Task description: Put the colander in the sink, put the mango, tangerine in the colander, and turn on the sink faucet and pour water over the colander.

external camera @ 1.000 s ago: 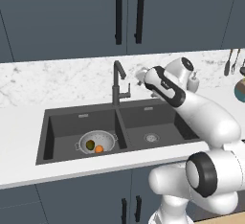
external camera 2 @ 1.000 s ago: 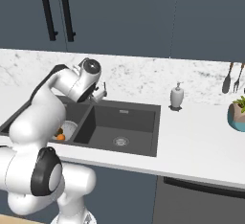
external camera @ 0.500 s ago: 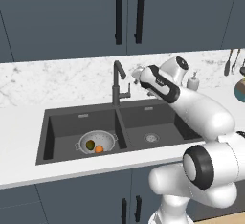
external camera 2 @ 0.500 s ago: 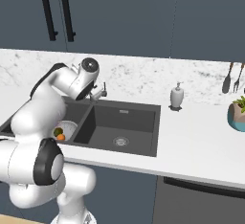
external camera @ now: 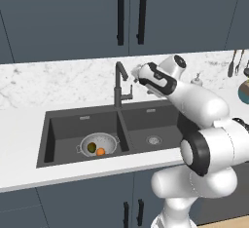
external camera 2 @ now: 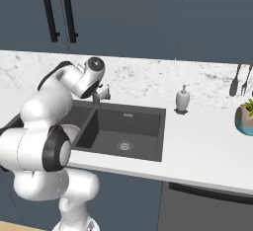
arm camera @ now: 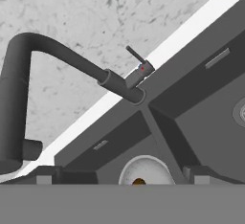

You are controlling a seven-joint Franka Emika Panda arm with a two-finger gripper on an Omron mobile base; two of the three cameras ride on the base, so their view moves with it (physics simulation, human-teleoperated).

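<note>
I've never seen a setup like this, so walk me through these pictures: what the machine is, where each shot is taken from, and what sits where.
It is a white robot arm on a base that can drive, in a rendered kitchen. Two pictures come from cameras on the base, behind the arm to its left and right; the third looks along its pincer. The dark sink has two basins. In the left one sits the colander, holding the mango and the tangerine. The pincer hangs beside the black sink faucet and holds nothing I can see. A white soap dispenser stands on the counter.
</note>
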